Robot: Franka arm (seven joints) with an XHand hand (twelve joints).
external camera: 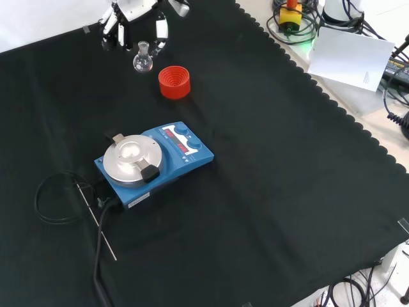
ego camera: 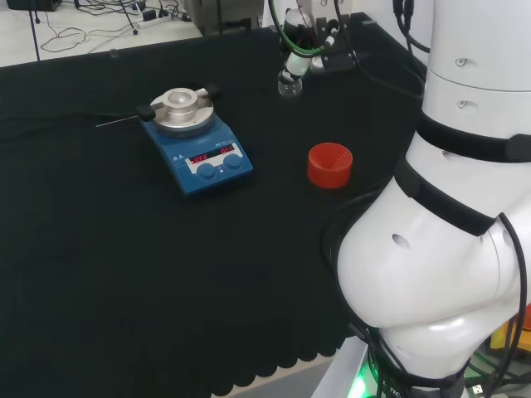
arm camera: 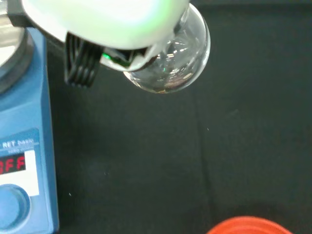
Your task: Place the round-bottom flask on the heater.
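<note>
The round-bottom flask (ego camera: 289,85) is clear glass and hangs just under my hand (ego camera: 296,54) at the far side of the cloth in the head view. In the front view my hand (external camera: 132,11) comes in at the top left, its fingers curled about the flask's (external camera: 142,61) neck. The wrist view puts the flask's bulb (arm camera: 170,58) right against my hand (arm camera: 107,19). The heater (ego camera: 199,139), a blue box with a round silver plate (external camera: 130,158), stands apart from the flask, nearer the middle of the cloth; its edge (arm camera: 22,146) appears in the wrist view.
An empty red ribbed ring stand (external camera: 174,82) sits next to the flask, off to the side; it also appears in the head view (ego camera: 329,164). A thin metal rod (external camera: 96,217) and a looped black cable (external camera: 54,201) lie beside the heater. The arm's white links (ego camera: 448,215) stand at the right.
</note>
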